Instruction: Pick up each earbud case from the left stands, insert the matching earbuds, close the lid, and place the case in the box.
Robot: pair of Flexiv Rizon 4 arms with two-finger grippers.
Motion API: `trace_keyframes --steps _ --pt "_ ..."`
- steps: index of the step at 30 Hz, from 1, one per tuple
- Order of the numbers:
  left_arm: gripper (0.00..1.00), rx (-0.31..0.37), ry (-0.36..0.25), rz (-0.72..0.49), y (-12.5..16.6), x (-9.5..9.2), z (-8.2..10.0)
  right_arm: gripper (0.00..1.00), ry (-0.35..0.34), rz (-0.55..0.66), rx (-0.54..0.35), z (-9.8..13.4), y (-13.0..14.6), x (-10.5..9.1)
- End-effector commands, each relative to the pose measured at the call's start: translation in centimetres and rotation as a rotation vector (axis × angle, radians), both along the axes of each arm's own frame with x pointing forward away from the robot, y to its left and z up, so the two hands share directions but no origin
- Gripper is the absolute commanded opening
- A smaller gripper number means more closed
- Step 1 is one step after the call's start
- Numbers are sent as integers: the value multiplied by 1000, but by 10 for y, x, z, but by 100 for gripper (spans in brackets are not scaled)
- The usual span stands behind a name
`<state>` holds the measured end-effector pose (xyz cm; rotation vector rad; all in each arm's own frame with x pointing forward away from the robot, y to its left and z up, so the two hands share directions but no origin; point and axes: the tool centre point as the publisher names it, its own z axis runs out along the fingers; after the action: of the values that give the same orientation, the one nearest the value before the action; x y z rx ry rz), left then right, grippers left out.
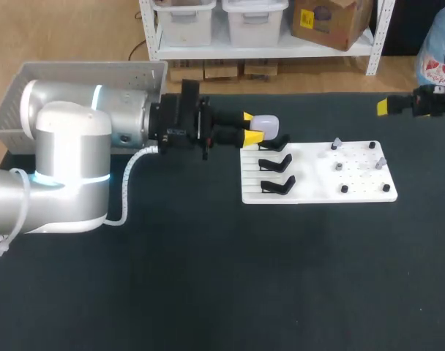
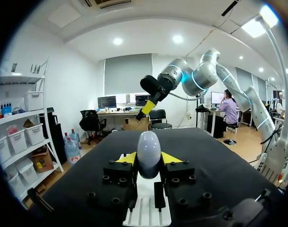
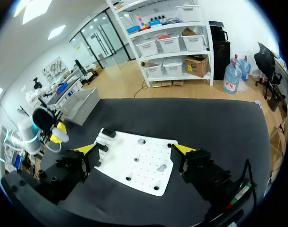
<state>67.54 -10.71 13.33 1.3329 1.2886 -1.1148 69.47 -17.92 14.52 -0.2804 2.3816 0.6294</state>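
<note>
On the far part of the black table [image 1: 208,292] a white board [image 1: 310,189] lies flat; along its left edge the nearest stand [image 1: 277,184] and the middle stand [image 1: 275,162] carry no case; the board's right half holds a scatter of small dark and grey pieces [image 1: 338,166], presumably the earbuds, set apart so each can be taken singly; farther back, at the far stand [image 1: 274,144], the pale earbud case [image 1: 265,122] stands upright, lid seemingly shut, and the left pincer [image 2: 148,158] is clamped on it, a yellow tip pressed to each flank; whether the case rests on its stand or is just clear of it I cannot tell; I'd judge this the pick-up of that case; the left arm [image 1: 69,146] comes in level from the left, fingers pointing right along the table; the right pincer [image 3: 134,149] hangs at the far right, fingers wide apart and holding nothing, looking down on the board as if awaiting its turn; the grey box [image 1: 91,72] sits at the far left, behind the left arm.
</note>
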Motion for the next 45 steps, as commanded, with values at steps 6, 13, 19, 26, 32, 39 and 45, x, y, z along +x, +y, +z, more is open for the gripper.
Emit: trace_keyframes --steps 6,13,19,26,32,39,45 --pt "0 -1 -1 1 0 0 -1 100 -24 67 -34 9 43 -50" --pt "0 -1 -1 1 0 0 -1 100 -27 102 -3 15 88 -78" --pt "0 -1 -1 1 0 0 -1 100 5 139 27 13 127 -92" --pt "0 -1 -1 1 0 0 -1 100 32 161 44 3 166 -94" --pt "0 -1 -1 1 0 0 -1 100 40 166 43 -1 187 -88" --pt "0 -1 -1 1 0 0 -1 100 32 143 40 -4 196 -70" --pt "0 -1 -1 1 0 0 -1 100 37 135 51 -8 196 -55"
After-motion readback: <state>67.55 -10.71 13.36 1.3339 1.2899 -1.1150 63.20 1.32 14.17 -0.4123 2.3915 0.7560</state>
